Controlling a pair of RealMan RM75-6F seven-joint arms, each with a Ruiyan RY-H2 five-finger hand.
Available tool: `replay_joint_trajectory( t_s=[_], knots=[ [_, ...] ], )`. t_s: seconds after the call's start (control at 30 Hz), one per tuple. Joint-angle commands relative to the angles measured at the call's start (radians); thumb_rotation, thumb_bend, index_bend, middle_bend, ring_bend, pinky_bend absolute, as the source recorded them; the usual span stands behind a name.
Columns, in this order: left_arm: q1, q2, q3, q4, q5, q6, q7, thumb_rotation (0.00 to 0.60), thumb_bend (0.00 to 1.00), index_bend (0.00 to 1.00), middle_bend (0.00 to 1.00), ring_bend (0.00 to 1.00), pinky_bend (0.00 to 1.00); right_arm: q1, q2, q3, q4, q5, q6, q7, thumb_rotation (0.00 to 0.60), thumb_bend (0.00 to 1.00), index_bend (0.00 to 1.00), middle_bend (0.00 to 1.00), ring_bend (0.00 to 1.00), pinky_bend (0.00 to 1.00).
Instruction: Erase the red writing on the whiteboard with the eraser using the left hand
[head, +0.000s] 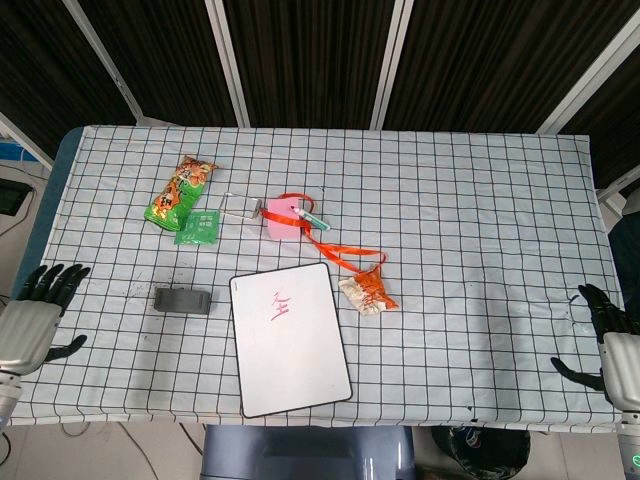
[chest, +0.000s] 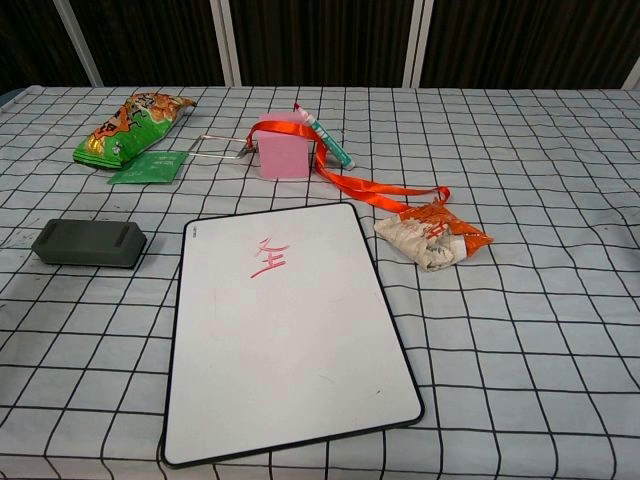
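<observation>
A whiteboard (head: 291, 340) (chest: 285, 335) lies flat near the table's front edge, with red writing (head: 279, 305) (chest: 270, 257) near its top. A dark grey eraser (head: 182, 300) (chest: 88, 243) rests on the cloth just left of the board. In the head view my left hand (head: 35, 315) is at the table's left edge, well left of the eraser, fingers spread and empty. My right hand (head: 608, 335) is at the far right front corner, fingers apart, holding nothing. The chest view shows neither hand.
A green snack bag (head: 180, 190) and a green packet (head: 198, 226) lie at the back left. A pink box (head: 284, 218) with a pen and an orange lanyard (head: 340, 250) sits behind the board. A crumpled orange wrapper (head: 367, 292) lies right of the board.
</observation>
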Motion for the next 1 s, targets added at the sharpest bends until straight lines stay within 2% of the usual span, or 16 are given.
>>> replay_joint_trajectory(
  t_s=[0.03,0.2,0.37,0.53,1.0],
  knots=[
    [-0.118,-0.01,-0.044,-0.007,-0.097,-0.174,0.046,0.6,0.2,0.03,0.12,0.0,0.0,0.0,0.0,0.0,0.0,0.001,-0.001,-0.001,0.6,0.18,0.06,0.09,0.18,0.21],
    [-0.207,-0.066,-0.069,0.051,-0.174,-0.289,0.1,0.6,0.11,0.06,0.15,0.0,0.0,0.001,-0.001,0.001,-0.002,0.005,-0.003,-0.003,0.6,0.18,0.06,0.09,0.18,0.21],
    [-0.242,-0.128,-0.06,0.09,-0.22,-0.327,0.156,0.6,0.07,0.09,0.16,0.0,0.0,0.001,0.0,0.001,-0.003,0.007,-0.004,-0.003,0.6,0.18,0.06,0.09,0.18,0.21],
    [-0.276,-0.192,-0.047,0.143,-0.254,-0.36,0.21,0.6,0.07,0.14,0.2,0.0,0.0,0.0,0.002,0.001,-0.003,0.008,-0.006,0.001,0.6,0.18,0.06,0.09,0.18,0.21],
    [-0.345,-0.342,-0.028,0.265,-0.261,-0.389,0.266,0.6,0.14,0.25,0.28,0.0,0.0,0.001,0.008,0.003,-0.003,0.015,-0.012,0.011,0.6,0.18,0.06,0.09,0.18,0.21]
  ],
)
